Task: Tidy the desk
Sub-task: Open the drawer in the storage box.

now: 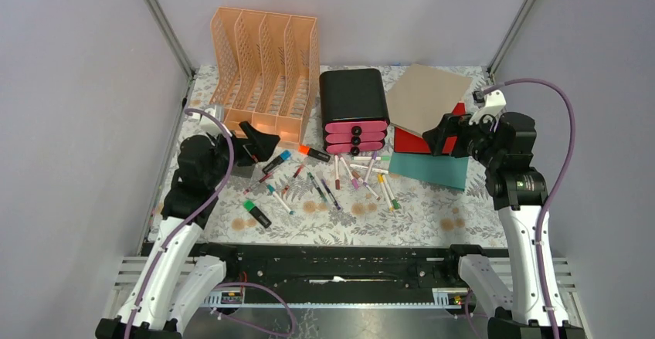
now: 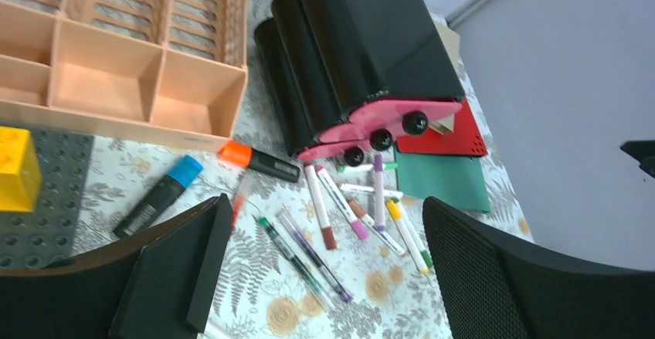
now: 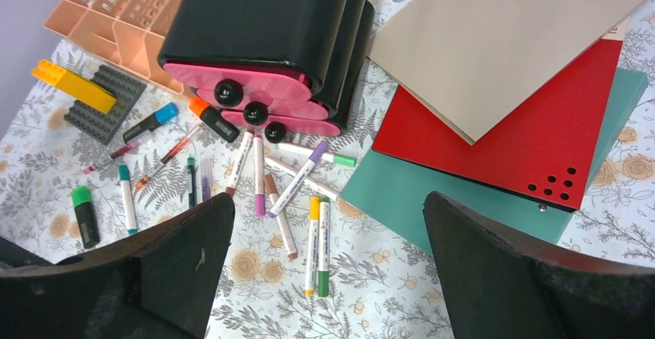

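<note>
The desk point(image 1: 432, 215) wears a pale cloth printed with ferns and flowers. Several markers and pens point(image 1: 347, 177) lie scattered in front of a black drawer box with pink fronts point(image 1: 354, 107). My left gripper point(image 1: 259, 140) hovers open above the desk's left part, near a blue-capped highlighter point(image 2: 158, 196); nothing is between its fingers point(image 2: 193, 262). My right gripper point(image 1: 448, 134) hangs open over the folders at the right, empty too. In the right wrist view the desk point(image 3: 432, 293) and a yellow and a green marker point(image 3: 317, 242) show between the wide jaws.
An orange slotted file rack point(image 1: 266, 69) stands at the back left. Beige point(image 1: 429, 96), red point(image 1: 413, 140) and teal point(image 1: 429, 169) folders overlap at the right. A grey baseplate point(image 3: 108, 103) with a yellow brick point(image 3: 73, 86) lies left. A green highlighter point(image 1: 257, 213) lies near the front.
</note>
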`<state>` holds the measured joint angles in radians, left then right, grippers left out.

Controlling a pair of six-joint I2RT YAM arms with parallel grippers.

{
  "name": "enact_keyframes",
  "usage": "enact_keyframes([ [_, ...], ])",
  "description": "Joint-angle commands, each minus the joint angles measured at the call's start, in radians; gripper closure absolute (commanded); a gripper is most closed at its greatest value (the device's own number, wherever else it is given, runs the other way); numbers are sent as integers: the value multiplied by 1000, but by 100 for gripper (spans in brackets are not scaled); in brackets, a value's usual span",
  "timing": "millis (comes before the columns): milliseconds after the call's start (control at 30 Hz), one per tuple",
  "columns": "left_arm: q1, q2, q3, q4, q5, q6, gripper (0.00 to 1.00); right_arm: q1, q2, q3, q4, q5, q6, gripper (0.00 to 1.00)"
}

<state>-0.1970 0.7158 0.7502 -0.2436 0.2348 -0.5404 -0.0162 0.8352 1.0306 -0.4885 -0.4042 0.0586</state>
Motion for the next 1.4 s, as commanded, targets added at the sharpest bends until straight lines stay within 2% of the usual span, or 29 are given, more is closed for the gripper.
enact_keyframes([
  [0,7,-48,-22,39,113,-67,1,-4,-32,8,27,-27,43,0],
  [333,8,-103,-152,144,270,-149,1,-4,-62,-59,78,-132,-3,0],
  [400,8,-98,-165,148,289,-160,1,-5,-63,-84,84,-250,-65,0],
  [500,6,-81,-186,178,335,-193,1,-5,-59,-122,52,-500,-281,0],
  [567,-1,-65,-205,200,350,-218,1,-4,-58,-138,23,-557,-341,0],
  [700,-95,-29,-222,168,212,-209,1,-4,-43,-176,6,-574,-398,0],
  [900,-391,34,-216,159,-114,-160,1,-4,18,-175,-48,-522,-475,0],
  [967,-445,60,-202,153,-178,-137,1,-4,28,-169,-67,-488,-493,0],
  [1167,-461,75,-178,170,-226,-73,1,-6,119,-122,-141,-420,-565,0],
  [1367,-460,4,-226,222,-334,-52,1,-43,188,-56,-246,-463,-669,0],
])
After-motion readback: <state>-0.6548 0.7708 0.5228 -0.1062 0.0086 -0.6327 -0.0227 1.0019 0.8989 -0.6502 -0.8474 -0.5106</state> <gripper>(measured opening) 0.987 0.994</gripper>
